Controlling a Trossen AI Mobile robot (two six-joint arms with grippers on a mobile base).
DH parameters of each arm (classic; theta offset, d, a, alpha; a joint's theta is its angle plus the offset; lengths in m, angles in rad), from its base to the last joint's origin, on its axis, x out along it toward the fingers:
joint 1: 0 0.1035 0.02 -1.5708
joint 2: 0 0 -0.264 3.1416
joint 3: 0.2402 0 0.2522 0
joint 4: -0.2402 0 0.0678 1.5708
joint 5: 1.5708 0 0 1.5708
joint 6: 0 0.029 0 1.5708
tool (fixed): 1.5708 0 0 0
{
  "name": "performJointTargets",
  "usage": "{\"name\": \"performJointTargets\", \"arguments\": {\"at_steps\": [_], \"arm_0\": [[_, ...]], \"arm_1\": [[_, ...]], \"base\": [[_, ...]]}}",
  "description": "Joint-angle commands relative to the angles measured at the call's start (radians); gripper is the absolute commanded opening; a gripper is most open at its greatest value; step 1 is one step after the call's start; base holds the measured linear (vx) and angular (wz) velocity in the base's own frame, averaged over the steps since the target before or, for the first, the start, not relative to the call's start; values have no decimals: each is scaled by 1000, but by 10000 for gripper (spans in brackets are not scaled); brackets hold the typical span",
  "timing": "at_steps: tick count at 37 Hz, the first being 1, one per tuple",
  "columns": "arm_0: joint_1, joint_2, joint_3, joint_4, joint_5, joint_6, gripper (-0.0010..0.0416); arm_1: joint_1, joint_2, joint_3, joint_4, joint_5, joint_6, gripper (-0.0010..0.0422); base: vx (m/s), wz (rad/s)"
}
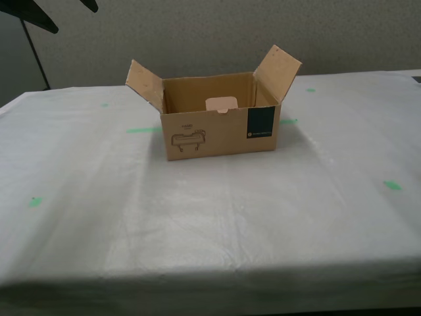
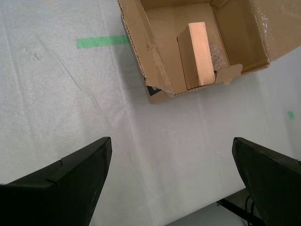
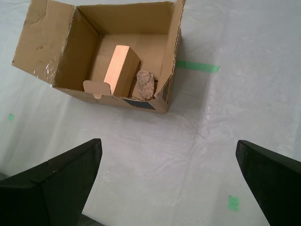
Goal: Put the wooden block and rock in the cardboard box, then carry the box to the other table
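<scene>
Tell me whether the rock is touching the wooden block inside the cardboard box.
Touching, as far as shows. In the first wrist view the rock sits against the wooden block inside the cardboard box, with no gap visible between them.

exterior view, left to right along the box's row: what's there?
Green tape strip → box → small tape mark, all on the white-cloth table.

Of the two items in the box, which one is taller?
The wooden block: it stands well above the small pinkish rock lying beside it in the box.
</scene>
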Motion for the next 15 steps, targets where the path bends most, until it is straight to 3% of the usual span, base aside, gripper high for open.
{"name": "performJointTargets", "arguments": {"at_steps": [1,15], "arm_0": [[0,0,1,2,3,-1,399],[0,0,1,2,3,-1,398]], "arm_1": [[0,0,1,0,0,0,350],[0,0,1,0,0,0,350]], "base": [[0,0],[0,0]]}}
